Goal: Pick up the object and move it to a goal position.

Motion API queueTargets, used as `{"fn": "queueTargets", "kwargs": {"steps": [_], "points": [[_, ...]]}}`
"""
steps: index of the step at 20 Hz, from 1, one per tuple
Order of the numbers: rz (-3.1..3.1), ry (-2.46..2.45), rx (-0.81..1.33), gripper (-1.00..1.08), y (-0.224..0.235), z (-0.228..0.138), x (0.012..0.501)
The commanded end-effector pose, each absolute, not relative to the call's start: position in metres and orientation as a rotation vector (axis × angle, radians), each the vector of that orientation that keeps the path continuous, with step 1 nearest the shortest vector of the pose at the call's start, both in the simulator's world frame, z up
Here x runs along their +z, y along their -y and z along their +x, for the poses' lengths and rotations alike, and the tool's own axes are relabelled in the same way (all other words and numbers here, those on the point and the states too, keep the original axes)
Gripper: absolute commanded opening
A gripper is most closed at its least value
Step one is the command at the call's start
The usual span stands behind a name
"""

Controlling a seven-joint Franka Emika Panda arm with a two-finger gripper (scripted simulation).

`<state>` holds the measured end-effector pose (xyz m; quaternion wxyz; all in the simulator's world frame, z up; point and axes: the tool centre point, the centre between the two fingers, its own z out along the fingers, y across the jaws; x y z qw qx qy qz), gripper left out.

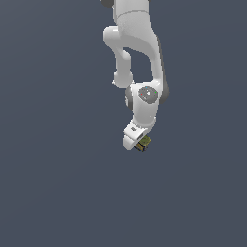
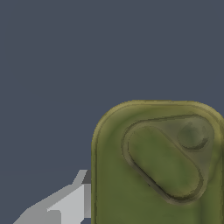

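In the exterior view, the white arm reaches down over the grey floor and its gripper hangs at the arm's low end. The object, a small olive-green block with dark edges, shows at the gripper's tip, partly covered by the white hand. The wrist view has the object at its lower right, showing its olive-green top with a raised oval shape. One grey finger presses against its side; the other finger is out of frame. The gripper appears shut on the object.
A plain dark grey-blue floor surrounds the arm on all sides. Only the arm's white links stand above it. No goal marker shows in either view.
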<state>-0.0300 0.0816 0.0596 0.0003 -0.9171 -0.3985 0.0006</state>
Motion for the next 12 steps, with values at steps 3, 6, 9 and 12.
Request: {"fn": "queueTargets", "kwargs": {"steps": [3,6,9,12], "points": [[-2.881,1.252,0.000,-1.00,-0.0817,-0.0294,0.0590],[-2.881,1.252,0.000,-1.00,-0.0817,-0.0294,0.0590],[-2.881,1.252,0.000,-1.00,-0.0817,-0.0294,0.0590],[-2.882,1.252,0.000,-1.00,-0.0806,-0.0298,0.0604]]}}
